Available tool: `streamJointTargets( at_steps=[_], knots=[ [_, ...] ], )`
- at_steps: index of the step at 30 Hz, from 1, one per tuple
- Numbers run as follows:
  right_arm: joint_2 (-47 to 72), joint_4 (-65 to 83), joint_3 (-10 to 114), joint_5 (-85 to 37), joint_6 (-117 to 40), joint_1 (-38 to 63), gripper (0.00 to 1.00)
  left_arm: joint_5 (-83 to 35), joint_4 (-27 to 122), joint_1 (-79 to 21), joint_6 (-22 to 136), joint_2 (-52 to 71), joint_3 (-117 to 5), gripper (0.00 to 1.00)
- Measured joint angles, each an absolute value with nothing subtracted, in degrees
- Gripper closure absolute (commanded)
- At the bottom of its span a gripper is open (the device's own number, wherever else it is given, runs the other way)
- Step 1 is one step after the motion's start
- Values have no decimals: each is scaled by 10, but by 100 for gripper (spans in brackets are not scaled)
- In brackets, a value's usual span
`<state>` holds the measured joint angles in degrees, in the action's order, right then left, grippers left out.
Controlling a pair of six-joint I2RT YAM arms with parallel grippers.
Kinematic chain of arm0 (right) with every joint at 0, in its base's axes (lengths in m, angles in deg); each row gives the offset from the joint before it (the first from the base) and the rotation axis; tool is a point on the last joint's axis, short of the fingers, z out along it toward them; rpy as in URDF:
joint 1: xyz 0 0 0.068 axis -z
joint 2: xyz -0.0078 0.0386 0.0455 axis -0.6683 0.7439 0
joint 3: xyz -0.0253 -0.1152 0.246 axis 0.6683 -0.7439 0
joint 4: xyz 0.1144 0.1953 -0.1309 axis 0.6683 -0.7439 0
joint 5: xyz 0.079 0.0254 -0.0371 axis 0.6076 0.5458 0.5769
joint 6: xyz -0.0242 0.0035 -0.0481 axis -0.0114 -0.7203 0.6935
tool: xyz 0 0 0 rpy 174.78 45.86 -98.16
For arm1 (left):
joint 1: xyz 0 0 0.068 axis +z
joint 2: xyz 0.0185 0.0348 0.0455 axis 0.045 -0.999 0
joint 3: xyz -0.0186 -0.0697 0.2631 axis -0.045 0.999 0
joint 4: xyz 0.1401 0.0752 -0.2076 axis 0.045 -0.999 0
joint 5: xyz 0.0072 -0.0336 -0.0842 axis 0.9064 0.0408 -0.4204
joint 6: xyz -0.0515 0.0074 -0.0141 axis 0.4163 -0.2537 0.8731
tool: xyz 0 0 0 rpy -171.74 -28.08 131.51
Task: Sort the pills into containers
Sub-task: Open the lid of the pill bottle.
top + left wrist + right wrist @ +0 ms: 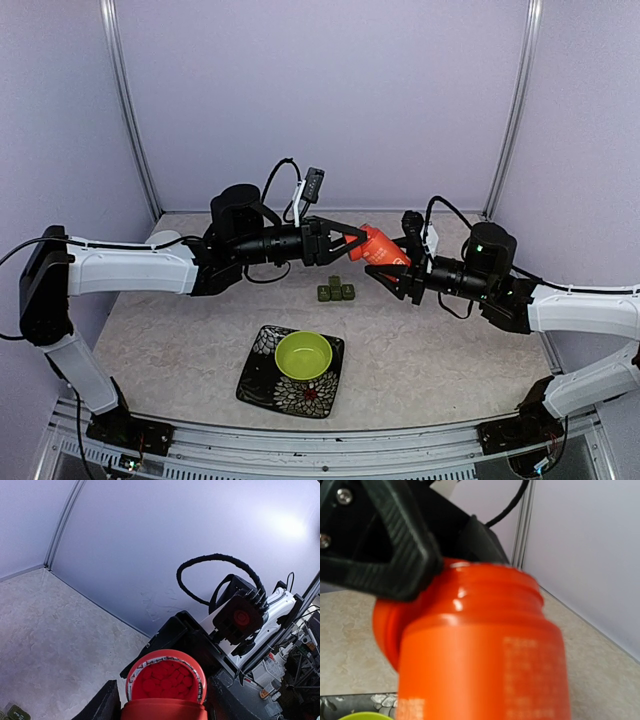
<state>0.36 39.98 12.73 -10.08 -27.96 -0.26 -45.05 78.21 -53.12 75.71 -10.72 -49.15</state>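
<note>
- the table [180, 340] has a beige surface with a pale marbled pattern, and it reaches the walls on three sides.
- the walls [320, 90] are plain pale lilac, with a thin metal rail [128, 110] in each back corner.
- the left gripper [350, 240] is closed on the orange cap [385, 635], which is off the bottle and just beside its mouth.
- the right gripper [400, 260] grips the orange bottle [385, 248], tilted above the table; red pills [165, 677] fill its open mouth.
- the dark green pillbox [336, 291] lies on the table under the two grippers, apart from them.
- nearer the arms, a lime-green bowl [304, 354] stands on a dark flowered plate [262, 380].
</note>
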Motion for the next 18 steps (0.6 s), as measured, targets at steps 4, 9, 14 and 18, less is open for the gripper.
streamJointTargets(
  at_steps=[4,9,14,18],
  knots=[
    [4,400,127,-102,-280,-3,100,-451,782,-530,757,-107,-492,49],
    [4,400,127,-103,-280,-3,100,-451,782,-530,759,-107,-492,53],
    [4,400,127,-117,-280,-3,100,-446,782,-527,764,-107,-492,54],
    [4,400,127,-129,-280,-3,100,-425,765,-527,766,-102,-491,55]
  ],
)
